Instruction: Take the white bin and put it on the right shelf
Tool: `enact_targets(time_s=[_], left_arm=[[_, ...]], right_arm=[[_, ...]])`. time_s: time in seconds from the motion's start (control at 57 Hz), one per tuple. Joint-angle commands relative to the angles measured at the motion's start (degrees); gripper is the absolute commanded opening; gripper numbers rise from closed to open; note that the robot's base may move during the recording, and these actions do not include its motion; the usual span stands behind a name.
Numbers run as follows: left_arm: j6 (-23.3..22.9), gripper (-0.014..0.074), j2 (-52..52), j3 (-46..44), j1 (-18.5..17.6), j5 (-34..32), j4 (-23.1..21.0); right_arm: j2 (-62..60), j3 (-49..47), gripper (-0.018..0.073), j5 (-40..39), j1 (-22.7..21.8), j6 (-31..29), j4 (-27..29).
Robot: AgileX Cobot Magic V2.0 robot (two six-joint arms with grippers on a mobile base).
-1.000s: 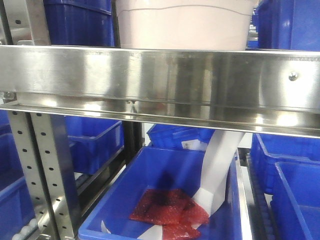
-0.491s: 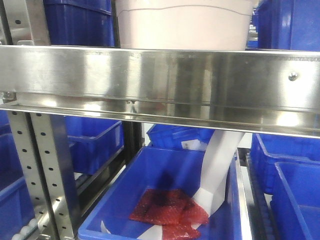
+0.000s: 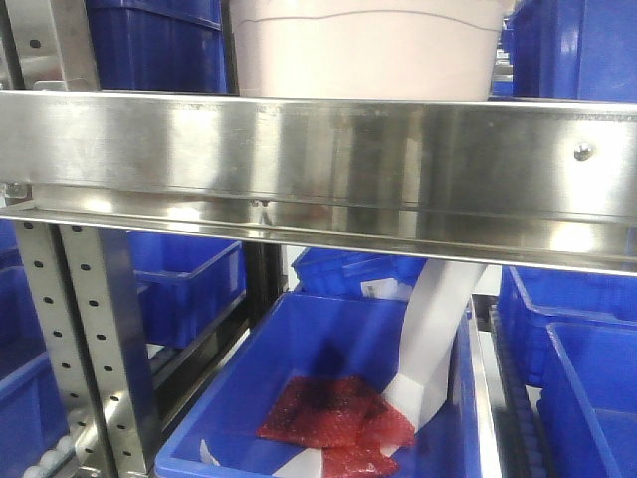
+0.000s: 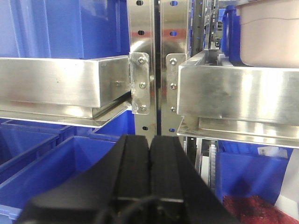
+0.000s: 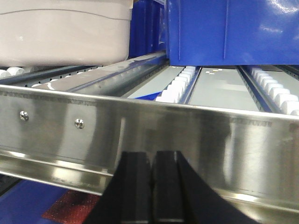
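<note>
1. Both sets of jaws are pressed together on nothing: the left gripper [image 4: 149, 154] is showing its two black fingers flat against each other, and the right gripper [image 5: 153, 182] is showing the same, its pads meeting with no gap I can make out.

2. I am seeing the white bin [image 3: 366, 48] sitting up on the shelf level, just behind the broad brushed front rail [image 3: 318, 164] of the right shelf. In the right wrist view the bin [image 5: 63, 32] is resting on the roller tracks [image 5: 180, 86], beside a blue crate [image 5: 233, 30] on the same level.

3. I am judging the task as close to done: the bin is already lying on the steel rack and neither gripper is touching it. What is left, as far as I can tell, is only clearing the arms away. I cannot tell how deep on the rollers it is sitting.

4. I am holding both arms low and level, below the rail's top edge. The left one is pointing at the perforated upright posts [image 4: 154, 56], with the bin [image 4: 268, 32] up to its right; the right one is facing the rail head-on.

5. Below, an open blue crate [image 3: 299, 339] is holding red bags [image 3: 333, 413].
</note>
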Motion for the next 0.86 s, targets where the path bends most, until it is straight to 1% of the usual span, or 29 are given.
enact_targets(time_s=[0.0, 0.842], left_arm=[[-0.44, -0.0118, -0.60, 0.76, -0.46, -4.88, -0.06], [-0.44, -0.0118, -0.60, 0.76, -0.46, -4.88, -0.06]], right_arm=[[-1.06, -0.80, 0.0071, -5.69, -0.21, 0.11, 0.26], [-1.06, -0.80, 0.0071, -5.69, -0.21, 0.11, 0.26]])
